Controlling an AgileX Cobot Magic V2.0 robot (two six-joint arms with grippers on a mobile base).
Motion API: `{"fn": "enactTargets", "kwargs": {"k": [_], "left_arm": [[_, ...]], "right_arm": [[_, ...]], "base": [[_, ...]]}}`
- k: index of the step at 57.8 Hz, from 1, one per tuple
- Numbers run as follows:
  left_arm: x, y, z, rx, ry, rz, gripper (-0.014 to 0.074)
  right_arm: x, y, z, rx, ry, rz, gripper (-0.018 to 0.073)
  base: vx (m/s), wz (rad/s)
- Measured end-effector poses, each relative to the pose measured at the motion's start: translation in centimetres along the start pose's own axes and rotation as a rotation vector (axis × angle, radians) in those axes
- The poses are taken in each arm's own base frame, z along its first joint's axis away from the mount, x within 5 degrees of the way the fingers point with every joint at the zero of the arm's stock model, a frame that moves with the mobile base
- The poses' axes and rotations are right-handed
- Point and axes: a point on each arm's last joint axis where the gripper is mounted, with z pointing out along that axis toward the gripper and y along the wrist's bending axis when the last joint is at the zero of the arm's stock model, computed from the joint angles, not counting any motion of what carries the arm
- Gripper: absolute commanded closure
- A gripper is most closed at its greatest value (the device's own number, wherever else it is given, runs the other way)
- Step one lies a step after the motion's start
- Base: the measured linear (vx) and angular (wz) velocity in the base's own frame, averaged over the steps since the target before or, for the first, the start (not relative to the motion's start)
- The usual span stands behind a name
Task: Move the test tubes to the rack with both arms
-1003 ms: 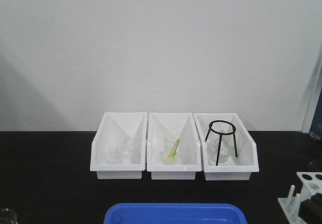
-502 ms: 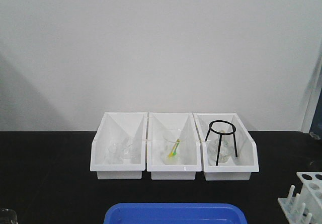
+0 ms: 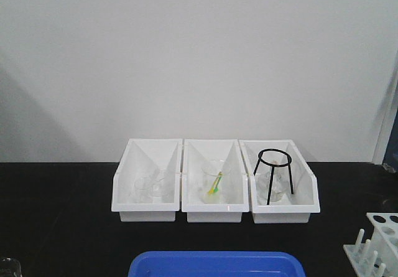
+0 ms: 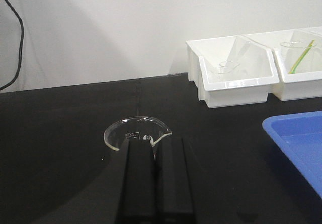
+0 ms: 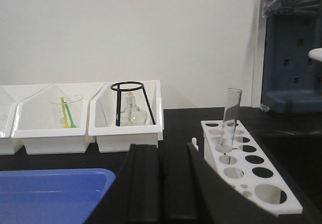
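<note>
The right wrist view shows one test tube (image 5: pixel 231 114) standing upright in a hole of the rack (image 5: pixel 261 181), near its far end. The rack sits on the black table (image 5: pixel 186 118), just right of the right gripper (image 5: pixel 166 183), whose fingers stand apart with a narrow gap and hold nothing. To the left is a blue tray (image 5: pixel 50 189), and behind it are white bins (image 5: pixel 126 128); one holds a black ring stand (image 5: pixel 132 102).

In the left wrist view, the left gripper (image 4: pixel 155 176) has its fingers nearly together, just in front of a glass beaker (image 4: pixel 137 132); whether they pinch anything I cannot tell.
</note>
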Motion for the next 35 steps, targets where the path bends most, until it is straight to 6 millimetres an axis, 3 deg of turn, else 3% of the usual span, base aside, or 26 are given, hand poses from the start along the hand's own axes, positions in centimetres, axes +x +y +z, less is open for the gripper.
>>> {"fn": "enactTargets", "kwargs": {"k": [35], "left_arm": [[0.00,0.00,0.00,0.000,0.000,0.000,0.0611]], "right_arm": [[0.02,0.00,0.00,0.000,0.002,0.000,0.0567]], "base": [[0.00,0.00]]}}
